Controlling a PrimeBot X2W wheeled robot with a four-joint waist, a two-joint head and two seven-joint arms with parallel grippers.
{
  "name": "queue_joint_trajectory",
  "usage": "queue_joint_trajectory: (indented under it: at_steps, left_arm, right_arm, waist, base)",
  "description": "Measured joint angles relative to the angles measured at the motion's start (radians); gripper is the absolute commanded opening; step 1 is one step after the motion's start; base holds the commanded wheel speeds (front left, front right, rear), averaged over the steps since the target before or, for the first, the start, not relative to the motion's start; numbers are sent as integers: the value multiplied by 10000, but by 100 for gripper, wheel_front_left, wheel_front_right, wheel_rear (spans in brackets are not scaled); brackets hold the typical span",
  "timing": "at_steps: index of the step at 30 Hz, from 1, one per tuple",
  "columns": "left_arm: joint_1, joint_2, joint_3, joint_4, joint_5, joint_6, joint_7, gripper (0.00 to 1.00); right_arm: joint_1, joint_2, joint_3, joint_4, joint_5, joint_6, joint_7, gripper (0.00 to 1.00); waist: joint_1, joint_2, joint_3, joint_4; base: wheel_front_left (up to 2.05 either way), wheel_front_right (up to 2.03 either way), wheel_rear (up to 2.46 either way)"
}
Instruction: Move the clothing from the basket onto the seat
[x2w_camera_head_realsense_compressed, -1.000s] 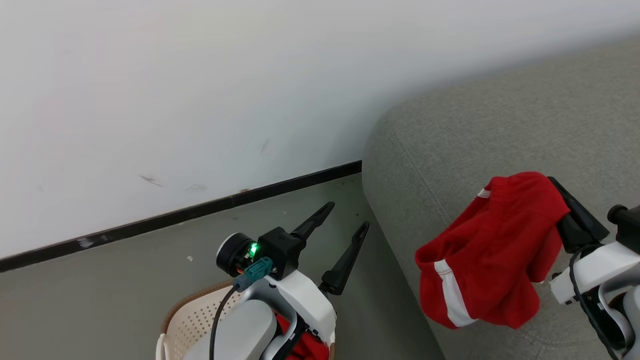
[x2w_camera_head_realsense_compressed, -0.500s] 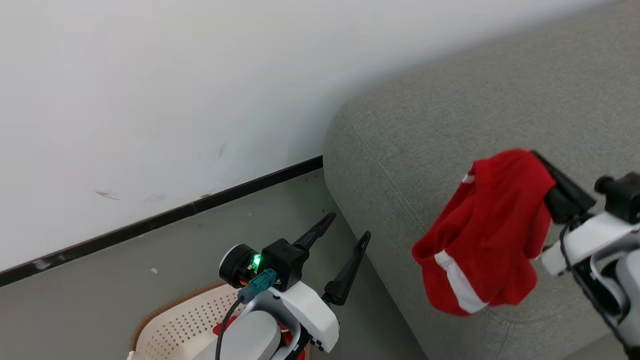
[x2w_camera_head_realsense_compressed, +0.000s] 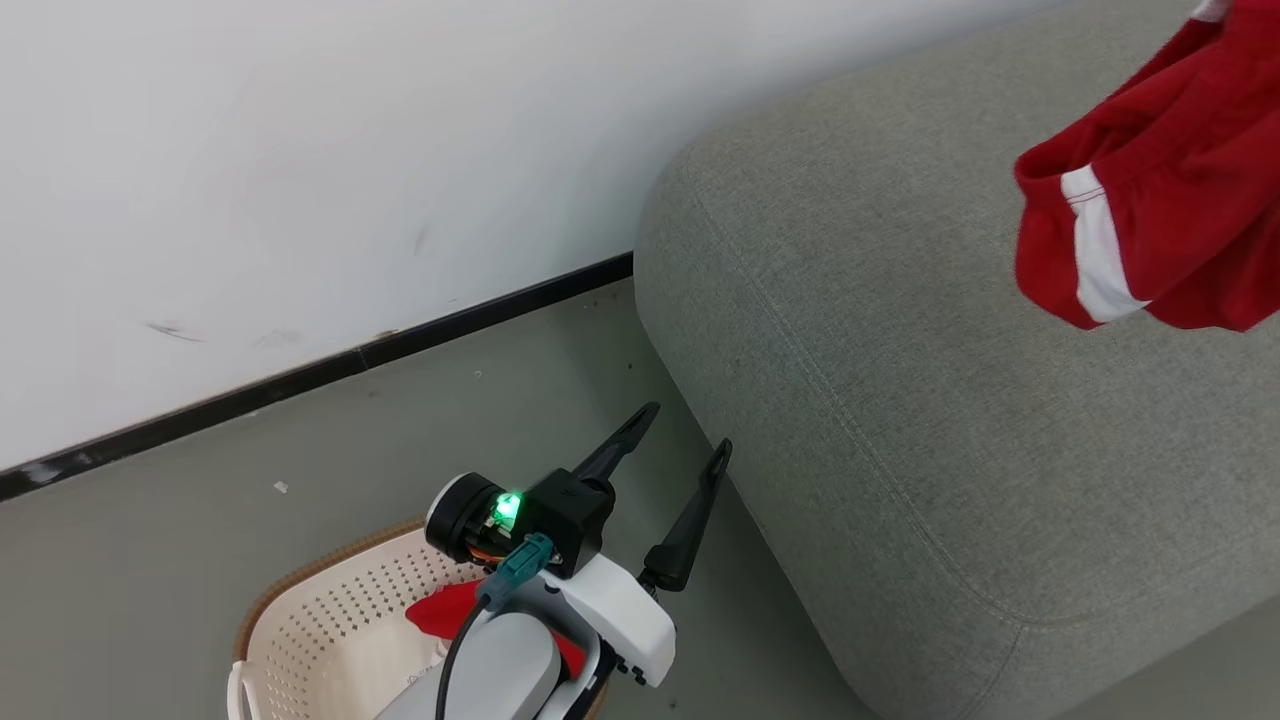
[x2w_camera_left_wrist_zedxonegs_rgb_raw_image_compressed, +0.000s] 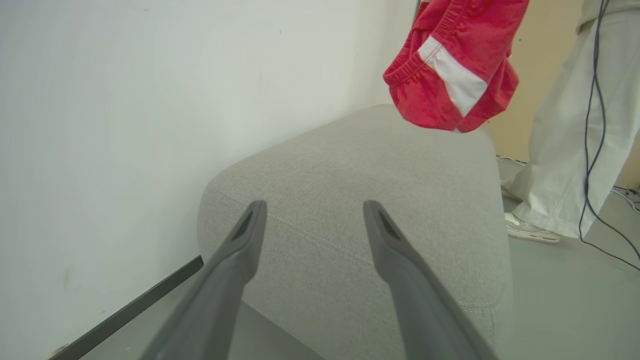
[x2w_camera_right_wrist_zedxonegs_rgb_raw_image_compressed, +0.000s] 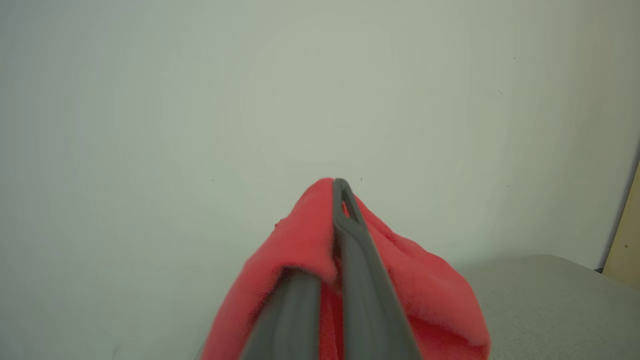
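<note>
Left claw (x2w_camera_head_realsense_compressed: 686, 427) with two long dark tapered fingers (x2w_camera_head_realsense_compressed: 690, 520), slotted tips, black wrist block (x2w_camera_head_realsense_compressed: 572, 515) carrying a green light (x2w_camera_head_realsense_compressed: 508, 503), round black-and-white camera pod (x2w_camera_head_realsense_compressed: 455, 512), teal connector (x2w_camera_head_realsense_compressed: 517, 570), black cable (x2w_camera_head_realsense_compressed: 447, 655), white wrist shell (x2w_camera_head_realsense_compressed: 615, 615), rounded grey forearm (x2w_camera_head_realsense_compressed: 500, 670)

Grey floor (x2w_camera_head_realsense_compressed: 150, 560) carries basket (x2w_camera_head_realsense_compressed: 330, 640) w/ red clothing (x2w_camera_head_realsense_compressed: 440, 610) inside, seat (x2w_camera_head_realsense_compressed: 900, 420) nr it

White wall (x2w_camera_head_realsense_compressed: 300, 150), black skirting (x2w_camera_head_realsense_compressed: 300, 377) and grey floor (x2w_camera_head_realsense_compressed: 150, 560); a person's trouser leg (x2w_camera_left_wrist_zedxonegs_rgb_raw_image_compressed: 560, 150).
</note>
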Motion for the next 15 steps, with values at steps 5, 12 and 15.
queue_joint_trajectory:
  at_steps: [5, 12, 15]
  left_arm:
    - [-76, 148, -4, -238, 219, 138, 0, 100]
    - [-339, 224, -84, -523, 387, 226, 105, 100]
    - [-432, 265, -161, -610, 489, 226, 198, 100]
  right_arm:
    - [-338, -320, -360, 1043, 59, -2, 100, 0]
    - [-355, -619, -541, 2082, -96, -2, 73, 0]
    - [-427, -667, -564, 2433, -261, -2, 40, 0]
  waist:
    - [0, 0, 381, 145]
    - [0, 0, 942, 393]
    - [0, 0, 1188, 495]
  base:
    - [0, 0, 0]
    - [0, 0, 0]
    - [0, 0, 0]
